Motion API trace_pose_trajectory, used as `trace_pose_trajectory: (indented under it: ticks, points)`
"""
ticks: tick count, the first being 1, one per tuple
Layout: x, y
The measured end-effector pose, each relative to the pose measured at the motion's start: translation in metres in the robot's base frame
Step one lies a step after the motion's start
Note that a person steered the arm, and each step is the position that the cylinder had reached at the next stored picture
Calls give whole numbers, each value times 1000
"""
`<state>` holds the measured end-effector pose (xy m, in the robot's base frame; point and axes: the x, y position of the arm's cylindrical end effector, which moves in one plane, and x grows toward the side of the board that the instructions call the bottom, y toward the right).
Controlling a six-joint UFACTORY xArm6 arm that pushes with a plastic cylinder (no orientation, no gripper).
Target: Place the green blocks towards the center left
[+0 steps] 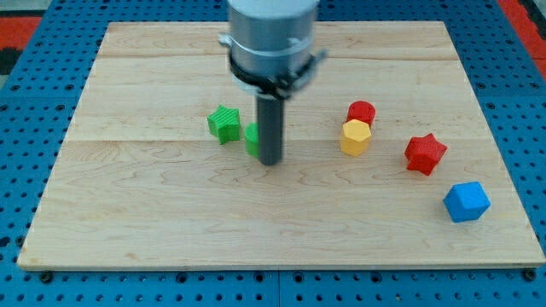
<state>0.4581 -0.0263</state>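
Of the green blocks, a star (223,124) and one half hidden (252,139), only the latter is touched by my tip (270,160), nothing gripped; leftward pushing is needed.

A red cylinder (362,112) is sitting right of the frame's center on the wooden desk (153,222), touching a yellow hexagonal block (356,137) just below it; farther right a red star block (425,153) is lying, a blue block (467,202) resting toward the lower right

left: green star block (223,124) blocks | my tip (271,160) touching second green block (252,139) (mostly hidden)
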Motion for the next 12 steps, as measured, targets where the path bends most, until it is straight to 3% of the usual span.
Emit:
trace_pose_trajectory:
  ticks: [1,2,4,5,7,11,12]
  points:
    - [-16,-22]
    - [-8,17]
    - [-61,34]
    - [-51,-51]
    - [-21,8]
    - [-21,6]
    - [22,28]
